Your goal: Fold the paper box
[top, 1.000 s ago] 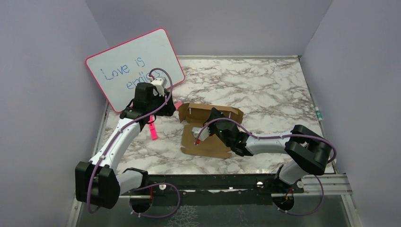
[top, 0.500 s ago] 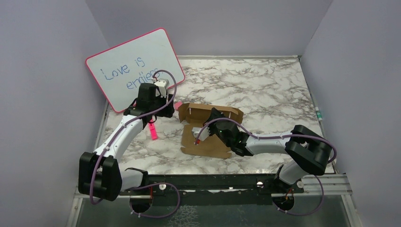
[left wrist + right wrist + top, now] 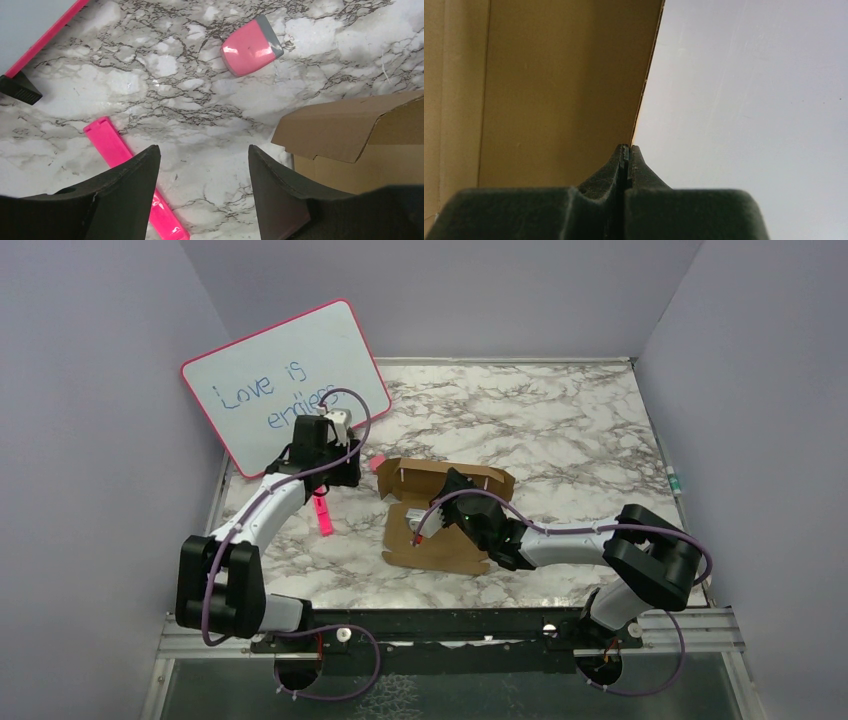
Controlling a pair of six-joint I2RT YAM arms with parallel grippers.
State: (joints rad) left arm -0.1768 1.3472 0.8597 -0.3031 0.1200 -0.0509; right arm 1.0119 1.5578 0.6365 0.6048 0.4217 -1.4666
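Brown corrugated cardboard, unprinted: the paper box (image 3: 425, 552) is shown near the middle of the marble surface (image 3: 560, 430). Folding is judged to be partly done. A far wall with notched tabs is seen raised from the base, and an angled flap is seen at the box's left corner in the left wrist view. The near panel lies flat and no closed shape is formed yet, so the side walls and the tucking of tabs appear to be left.

The right tool (image 3: 627, 148) is clenched, with nothing visible between its fingers, and is held well above the base beside an upright cardboard panel. The left tool (image 3: 204, 152) is released and empty, held above the surface just left of the box, beside a pink marker (image 3: 120, 165) and near a small pink block (image 3: 250, 46) with a grey end.

On the pink-framed whiteboard (image 3: 270, 360), "Love is" can be read in blue. The second line, beginning "en", is partly hidden by the left arm. No brand or label is visible on the cardboard.
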